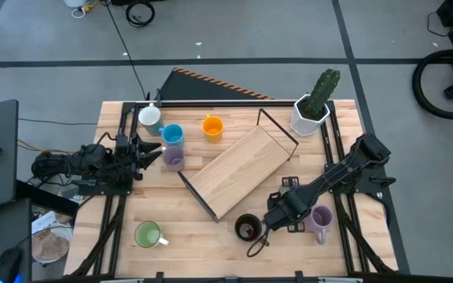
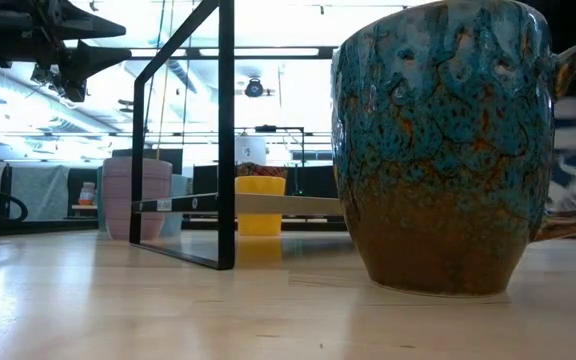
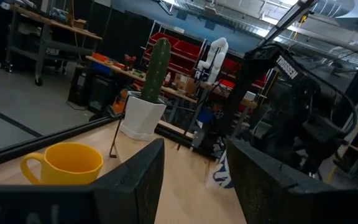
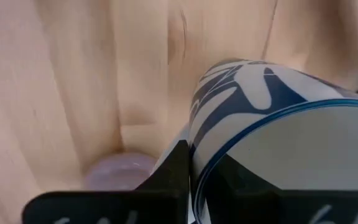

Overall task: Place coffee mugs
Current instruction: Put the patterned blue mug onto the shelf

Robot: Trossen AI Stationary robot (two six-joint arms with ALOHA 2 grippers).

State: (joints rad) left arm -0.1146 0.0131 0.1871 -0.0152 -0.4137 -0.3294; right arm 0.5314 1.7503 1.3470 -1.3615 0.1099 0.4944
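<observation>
My right gripper (image 1: 280, 211) is near the table's front, beside the dark brown mug (image 1: 248, 228), which fills the low view (image 2: 443, 150). It is shut on a white mug with blue swirls (image 4: 278, 106), hidden under the gripper in the high view. A purple mug (image 1: 319, 222) stands just right of it. My left gripper (image 1: 154, 153) hovers open at the table's left, close to the blue mug (image 1: 171, 135) and the lilac mug (image 1: 174, 160), touching neither. The white mug (image 1: 149, 116), orange mug (image 1: 213, 126) and green mug (image 1: 148, 234) stand upright on the table. My right gripper holds the blue-swirled white mug by its rim (image 4: 197, 163). The mug's wall runs between the two fingers, one finger (image 4: 232, 186) inside and the other (image 4: 169, 177) outside. The fingers come from above. Whether its base is on the table does not show.
A wooden shelf board in a black wire frame (image 1: 238, 169) lies slantwise across the table's middle. The white faceted cactus pot (image 1: 313, 110) stands at the far right corner. Free tabletop lies between the green mug and the board.
</observation>
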